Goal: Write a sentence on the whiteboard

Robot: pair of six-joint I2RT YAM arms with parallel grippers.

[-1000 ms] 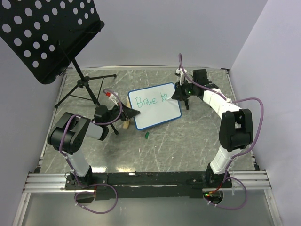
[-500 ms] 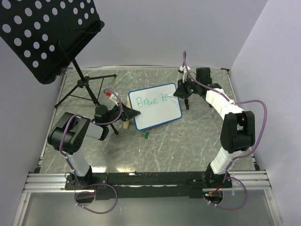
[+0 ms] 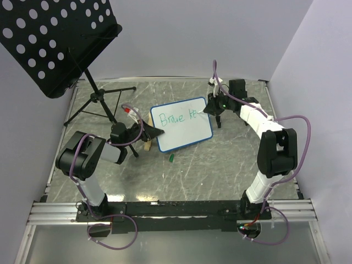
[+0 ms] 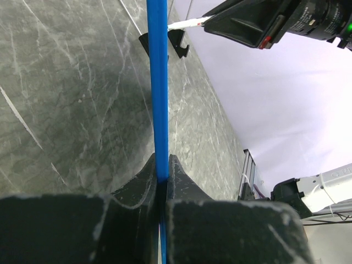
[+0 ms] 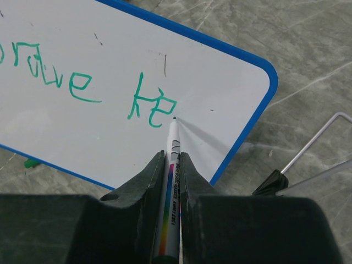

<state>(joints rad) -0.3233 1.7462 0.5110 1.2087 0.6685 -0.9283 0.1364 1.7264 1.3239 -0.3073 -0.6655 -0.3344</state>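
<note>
Whiteboard (image 3: 181,124): white face, thin blue rim, rounded corners; set at mid tabletop (image 3: 231,159) between the two tools, corners skewed to the tabletop edges.

Sentence (image 5: 82,91): green handwriting on the whiteboard's upper half, one line, reading "Brave ke".

Left tool (image 4: 162,165): closed tight on the whiteboard's left rim, the blue edge pinched between both fingers (seen edge-on from the wrist).

Right tool (image 5: 171,159): at the whiteboard's upper right corner, closed on a marker (image 5: 170,190) with a white body and rainbow-striped label; tip on the white face just right of the last letter.

Small green cap (image 3: 172,158): on the tabletop just off the whiteboard's near edge, apart from it.

Black perforated music stand (image 3: 55,44): well to the whiteboard's far left, on a tripod.
</note>
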